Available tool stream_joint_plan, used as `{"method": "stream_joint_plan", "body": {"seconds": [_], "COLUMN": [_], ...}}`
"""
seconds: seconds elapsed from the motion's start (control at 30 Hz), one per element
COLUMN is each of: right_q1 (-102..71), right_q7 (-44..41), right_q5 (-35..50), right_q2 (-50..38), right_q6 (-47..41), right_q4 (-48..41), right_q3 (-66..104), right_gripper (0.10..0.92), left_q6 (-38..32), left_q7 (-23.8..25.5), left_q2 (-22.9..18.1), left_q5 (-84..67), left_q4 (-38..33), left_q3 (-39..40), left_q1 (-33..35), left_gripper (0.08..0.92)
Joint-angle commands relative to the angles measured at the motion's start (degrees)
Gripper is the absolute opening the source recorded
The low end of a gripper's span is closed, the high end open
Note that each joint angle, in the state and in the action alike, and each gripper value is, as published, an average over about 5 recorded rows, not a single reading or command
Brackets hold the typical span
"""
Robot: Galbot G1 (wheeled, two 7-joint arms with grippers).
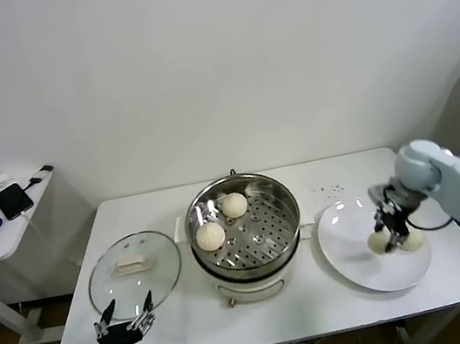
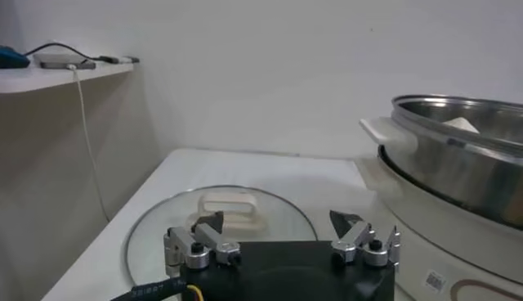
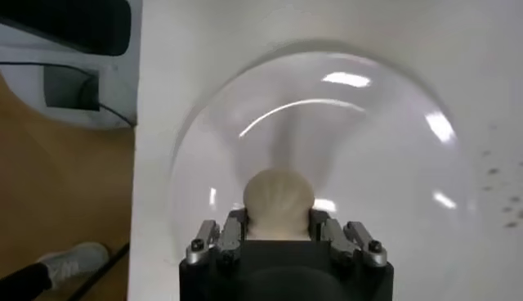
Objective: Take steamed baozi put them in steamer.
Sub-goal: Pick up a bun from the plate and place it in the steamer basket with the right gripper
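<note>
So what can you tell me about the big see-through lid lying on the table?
The glass lid is round, clear and gently domed, with a thin metal-looking rim and a flat cream-white handle at its middle. It lies handle up on the white table, on the robot's left of the steamer, off the pot, so the steamer is open. Nothing grips it: the left pincer hangs open over its near edge.

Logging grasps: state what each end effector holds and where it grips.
The right end effector is shut on a baozi held above the white plate, fingers on its opposite sides. The left end effector is open, holding nothing.
</note>
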Motion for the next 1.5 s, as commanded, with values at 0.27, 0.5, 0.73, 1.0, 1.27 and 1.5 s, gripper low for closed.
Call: {"method": "stream_joint_plan", "body": {"seconds": [0.27, 0.5, 0.73, 1.0, 1.27, 1.5], "right_q1": [32.1, 32.4, 29.9, 27.1, 25.7, 25.8], "right_q7": [-3.4, -0.9, 6.8, 17.2, 18.5, 16.6], "right_q5": [20.0, 28.8, 20.4, 2.4, 0.0, 0.2], "right_q2": [23.7, 29.8, 28.1, 25.4, 26.9, 27.9], "right_q6": [2.9, 21.9, 44.5, 50.3, 51.4, 51.2], "right_q4": [-12.7, -11.1, -4.7, 5.9, 9.1, 10.9], "right_q3": [-19.2, -26.0, -33.2, -35.7, -35.7, -36.9], "right_gripper": [0.515, 0.518, 0.518, 0.518, 0.518, 0.518], "left_q6": [-1.1, -1.3, -1.4, -1.4, -1.4, -1.4], "left_q7": [-1.2, -1.2, -1.2, -1.2, -1.2, -1.2], "left_q2": [-0.6, -1.2, -1.6, -1.9, -1.9, -2.0], "left_q5": [2.6, 2.5, 2.3, 2.1, 1.9, 1.7], "left_q4": [-0.7, -1.1, -1.5, -1.7, -1.8, -2.0], "left_q3": [0.1, 0.1, 0.0, 0.1, 0.1, 0.1], "left_q1": [-0.4, -0.3, -0.3, -0.6, -0.5, -0.4], "left_gripper": [0.823, 0.823, 0.823, 0.823, 0.823, 0.823]}}
